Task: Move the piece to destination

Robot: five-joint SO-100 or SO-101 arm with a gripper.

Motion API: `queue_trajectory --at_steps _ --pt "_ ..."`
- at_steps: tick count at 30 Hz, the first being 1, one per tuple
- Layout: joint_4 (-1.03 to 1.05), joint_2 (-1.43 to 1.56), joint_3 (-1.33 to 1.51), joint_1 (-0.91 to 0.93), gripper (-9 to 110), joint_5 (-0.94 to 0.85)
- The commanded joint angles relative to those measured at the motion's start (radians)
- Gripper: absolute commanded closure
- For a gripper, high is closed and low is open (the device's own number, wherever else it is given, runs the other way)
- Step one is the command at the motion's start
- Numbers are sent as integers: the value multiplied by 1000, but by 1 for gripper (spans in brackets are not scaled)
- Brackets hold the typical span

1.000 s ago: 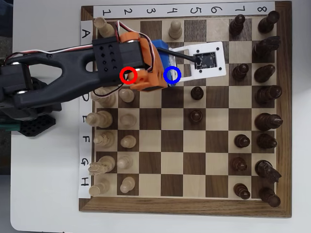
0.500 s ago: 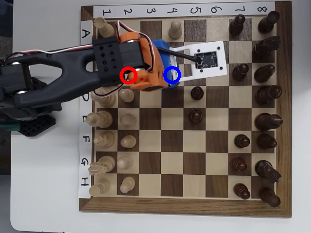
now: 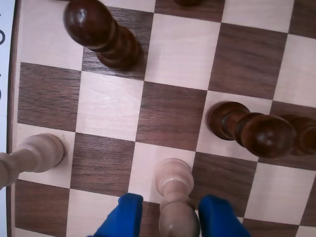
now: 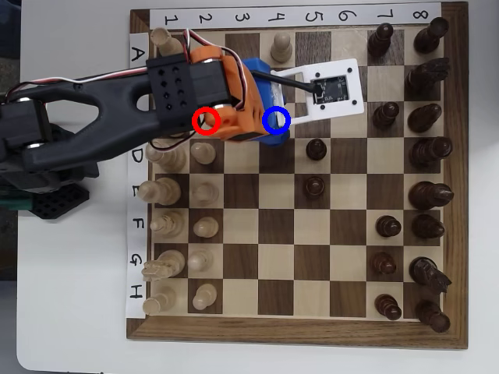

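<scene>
The blue-fingered gripper (image 3: 171, 217) brackets the small pale cream wooden pawn (image 3: 174, 197), jaws narrow, contact unclear. Its base looks planted on a light square at twelve o'clock. Lifting carelessly could topple it.

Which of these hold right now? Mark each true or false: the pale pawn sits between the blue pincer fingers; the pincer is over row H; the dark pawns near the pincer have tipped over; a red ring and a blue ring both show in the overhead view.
1. The pale pawn sits between the blue fingers of the pincer. True, in the wrist view; whether they press it is unclear.
2. The pincer is over row H. False: it is near the blue ring, at the board's top.
3. Nearby dark pawns have tipped over. False: they stand upright.
4. A red ring and a blue ring both show. True.
</scene>
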Motion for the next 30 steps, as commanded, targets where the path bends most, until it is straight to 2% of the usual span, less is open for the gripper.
queue_trajectory --at_steps 1,13,19,23,30 --pt "28 187 -94 -34 81 118" --pt "279 678 -29 -40 81 -61" --pt "362 1065 133 -25 77 -396" --pt "434 1216 175 120 82 -660" --pt "334 1341 216 546 99 -1108"
